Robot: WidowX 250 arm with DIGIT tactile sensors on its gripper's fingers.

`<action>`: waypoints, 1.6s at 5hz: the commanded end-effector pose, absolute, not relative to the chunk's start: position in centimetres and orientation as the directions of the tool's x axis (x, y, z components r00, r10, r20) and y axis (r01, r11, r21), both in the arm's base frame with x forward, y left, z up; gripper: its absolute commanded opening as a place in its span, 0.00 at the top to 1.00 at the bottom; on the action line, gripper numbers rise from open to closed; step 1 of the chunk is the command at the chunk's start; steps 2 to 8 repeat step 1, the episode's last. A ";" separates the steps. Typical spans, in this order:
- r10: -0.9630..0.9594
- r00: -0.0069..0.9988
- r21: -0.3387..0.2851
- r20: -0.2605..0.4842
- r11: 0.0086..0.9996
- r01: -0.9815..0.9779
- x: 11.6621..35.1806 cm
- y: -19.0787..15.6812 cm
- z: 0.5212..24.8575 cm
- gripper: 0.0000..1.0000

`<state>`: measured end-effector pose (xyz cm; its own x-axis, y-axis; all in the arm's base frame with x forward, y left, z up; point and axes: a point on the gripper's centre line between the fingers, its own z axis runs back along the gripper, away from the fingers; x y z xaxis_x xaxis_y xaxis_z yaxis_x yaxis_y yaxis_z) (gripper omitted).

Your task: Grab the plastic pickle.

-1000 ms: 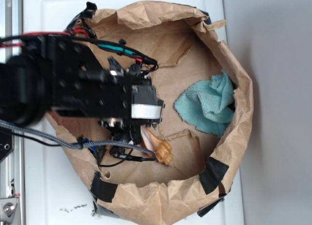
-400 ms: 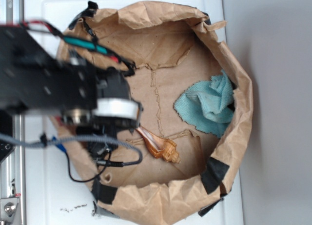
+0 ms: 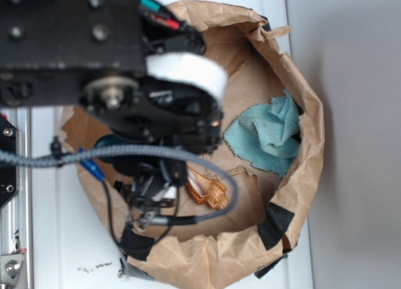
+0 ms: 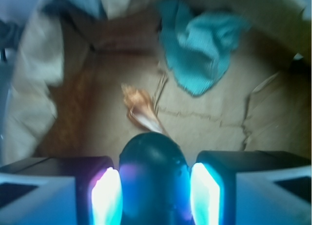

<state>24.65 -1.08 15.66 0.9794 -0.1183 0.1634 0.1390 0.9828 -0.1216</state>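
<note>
The arm has lifted up toward the exterior camera and now blocks much of the paper bag [image 3: 301, 82], and the wrist view shows why: the end effector [image 4: 153, 191] is clamped on the plastic pickle [image 4: 153, 171], dark green between its pads. Seashell [image 4: 139, 105] and teal cloth [image 4: 200, 49] lie below on the bag floor, so the grab looks done.
</note>
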 end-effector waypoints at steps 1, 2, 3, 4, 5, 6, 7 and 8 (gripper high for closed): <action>-0.119 0.968 -0.076 0.222 0.987 0.139 27.2 -1.4 17.1 0.17; -0.119 0.968 -0.076 0.222 0.987 0.139 27.2 -1.4 17.1 0.17; -0.119 0.968 -0.076 0.222 0.987 0.139 27.2 -1.4 17.1 0.17; -0.119 0.968 -0.076 0.222 0.987 0.139 27.2 -1.4 17.1 0.17; -0.119 0.968 -0.076 0.222 0.987 0.139 27.2 -1.4 17.1 0.17; -0.119 0.968 -0.076 0.222 0.987 0.139 27.2 -1.4 17.1 0.17; -0.119 0.968 -0.076 0.222 0.987 0.139 27.2 -1.4 17.1 0.17; -0.119 0.968 -0.076 0.222 0.987 0.139 27.2 -1.4 17.1 0.17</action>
